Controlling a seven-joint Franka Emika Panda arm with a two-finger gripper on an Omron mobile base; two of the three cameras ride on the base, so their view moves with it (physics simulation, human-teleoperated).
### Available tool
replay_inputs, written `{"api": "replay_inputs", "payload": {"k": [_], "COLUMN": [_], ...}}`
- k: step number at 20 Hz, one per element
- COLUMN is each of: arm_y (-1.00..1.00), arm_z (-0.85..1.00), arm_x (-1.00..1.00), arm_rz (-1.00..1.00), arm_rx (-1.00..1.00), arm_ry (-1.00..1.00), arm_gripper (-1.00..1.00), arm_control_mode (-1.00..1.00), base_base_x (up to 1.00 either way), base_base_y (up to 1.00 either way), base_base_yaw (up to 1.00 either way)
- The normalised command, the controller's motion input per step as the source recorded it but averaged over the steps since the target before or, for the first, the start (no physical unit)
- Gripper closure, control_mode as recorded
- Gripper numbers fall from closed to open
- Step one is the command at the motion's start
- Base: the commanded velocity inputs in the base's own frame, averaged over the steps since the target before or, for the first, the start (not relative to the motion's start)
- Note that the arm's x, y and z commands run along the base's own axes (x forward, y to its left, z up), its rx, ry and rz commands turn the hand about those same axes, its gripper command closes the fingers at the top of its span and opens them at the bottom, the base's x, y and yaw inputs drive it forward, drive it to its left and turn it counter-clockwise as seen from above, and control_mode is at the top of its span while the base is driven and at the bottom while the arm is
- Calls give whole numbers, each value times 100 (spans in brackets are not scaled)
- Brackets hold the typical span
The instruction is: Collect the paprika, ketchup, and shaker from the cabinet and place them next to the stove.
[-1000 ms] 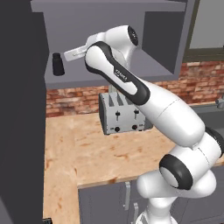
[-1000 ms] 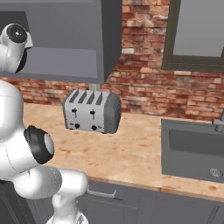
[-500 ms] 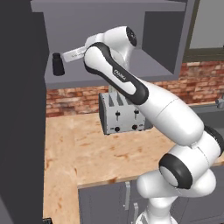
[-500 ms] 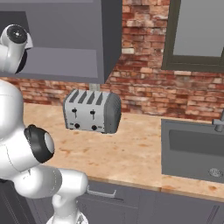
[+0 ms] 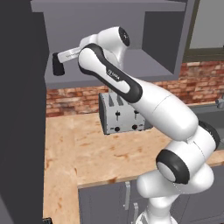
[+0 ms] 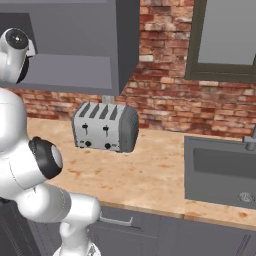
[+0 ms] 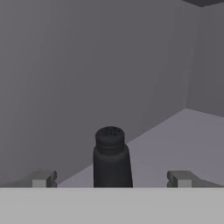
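The small black shaker [image 5: 57, 65] [image 7: 111, 157] stands upright on the lower shelf of the open grey cabinet [image 5: 148, 61] [image 6: 75, 70], near its left end. My gripper [image 5: 58, 57] [image 7: 113, 179] has reached into the cabinet and is open. Its fingertips [image 7: 43, 178] stand wide on either side of the shaker and do not touch it. The paprika, the ketchup and the stove are out of view.
A silver four-slot toaster [image 5: 120, 116] [image 6: 105, 127] stands on the wooden counter [image 5: 87, 153] under the cabinet, against the brick wall. A sink [image 6: 220, 170] lies to the right. A tall dark panel [image 5: 22, 109] rises close on the left.
The hand has slid a little further left into the cabinet, closing in on the shaker, which has stayed put. The jaws are as wide as before.
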Motion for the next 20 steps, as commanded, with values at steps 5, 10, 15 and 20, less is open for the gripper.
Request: {"api": "replay_inputs", "payload": {"k": [5, 10, 15, 20], "arm_y": [0, 14, 11, 0], "arm_z": [-3, -12, -9, -3], "arm_x": [3, 6, 12, 15], "arm_rz": [0, 0, 0, 0], "arm_rx": [0, 0, 0, 0], "arm_ry": [0, 3, 2, 0], "arm_gripper": [-100, -100, -100, -100], "arm_control_mode": [-100, -100, -100, -100], "base_base_x": [0, 0, 0, 0], "base_base_y": [0, 0, 0, 0], "base_base_yaw": [0, 0, 0, 0]}}
